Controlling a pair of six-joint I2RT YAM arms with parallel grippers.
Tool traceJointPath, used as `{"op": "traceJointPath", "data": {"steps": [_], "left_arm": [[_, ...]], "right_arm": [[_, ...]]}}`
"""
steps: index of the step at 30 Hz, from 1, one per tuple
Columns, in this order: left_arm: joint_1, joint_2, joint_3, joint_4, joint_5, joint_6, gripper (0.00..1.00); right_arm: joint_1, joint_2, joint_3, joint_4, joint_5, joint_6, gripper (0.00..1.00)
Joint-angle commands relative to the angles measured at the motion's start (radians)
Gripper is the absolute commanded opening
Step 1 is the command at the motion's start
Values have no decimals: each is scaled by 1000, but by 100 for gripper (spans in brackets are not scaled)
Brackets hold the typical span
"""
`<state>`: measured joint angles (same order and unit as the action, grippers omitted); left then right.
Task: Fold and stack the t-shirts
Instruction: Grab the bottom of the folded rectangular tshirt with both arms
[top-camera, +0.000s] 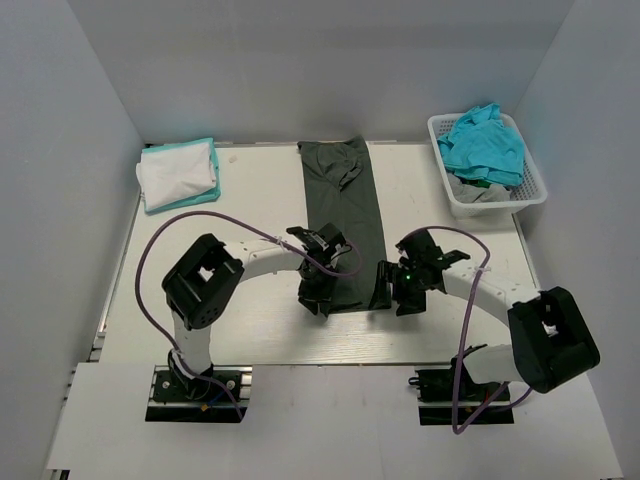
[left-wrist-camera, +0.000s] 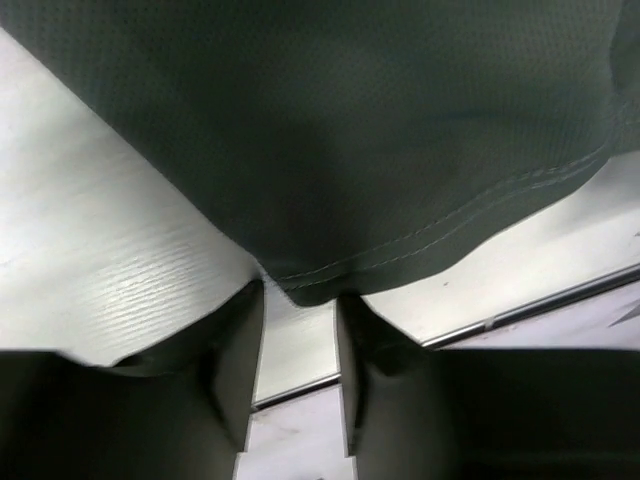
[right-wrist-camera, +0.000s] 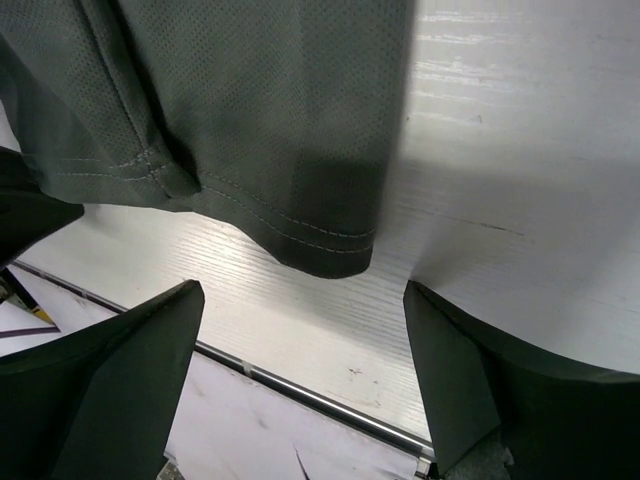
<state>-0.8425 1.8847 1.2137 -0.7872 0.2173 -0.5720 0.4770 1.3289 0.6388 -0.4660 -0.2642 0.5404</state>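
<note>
The dark charcoal t-shirt (top-camera: 345, 200) lies as a long narrow strip down the middle of the table, its hem nearest the arms. My left gripper (top-camera: 318, 295) is at the hem's near left corner. In the left wrist view the gripper (left-wrist-camera: 300, 300) is open by a narrow gap, and the corner of the shirt (left-wrist-camera: 350, 130) lies at its fingertips. My right gripper (top-camera: 385, 290) is at the near right corner. In the right wrist view it (right-wrist-camera: 303, 295) is wide open and empty, just short of the shirt's hem (right-wrist-camera: 335, 260).
A folded white and turquoise stack (top-camera: 180, 172) lies at the back left. A white lattice basket (top-camera: 530, 195) at the back right holds a turquoise shirt (top-camera: 485, 145) and a light grey one (top-camera: 480, 190). The table's near edge rail (right-wrist-camera: 300, 390) runs just below the grippers.
</note>
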Motion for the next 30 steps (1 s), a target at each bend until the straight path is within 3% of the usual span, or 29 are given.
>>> {"op": "traceJointPath", "data": {"steps": [1,5,6,11,13,14,16,22,26,30], "left_arm": [[-17,31,27,13,-42,11,43],[-17,63,38,13,-42,20,33],[-17,73,47,13,-42,20,26],[-17,93,84,2,-53,29,0],[-17,93,95,-18,-62,29,0],[-17,93,95,-18,-62,29,0],[-17,67,95,-41,-62,11,0],[-29,-61,31,-79,-15,-61,0],[-55,-147,-78,-92,50,-92,0],[-93,-168,-68,-167,74,-112,0]], "right_arm": [[-3,38,10,41,23,-5,86],[-3,79,30,59,31,-14,84],[-3,98,45,59,34,-20,82],[0,158,78,66,75,-48,62],[-5,174,87,66,89,-46,41],[0,176,87,66,86,-48,19],[-2,168,87,52,89,-49,0],[17,45,39,-45,-39,-71,0],[58,-82,-59,-75,-159,-14,0],[110,-180,-71,-141,-184,53,0]]}}
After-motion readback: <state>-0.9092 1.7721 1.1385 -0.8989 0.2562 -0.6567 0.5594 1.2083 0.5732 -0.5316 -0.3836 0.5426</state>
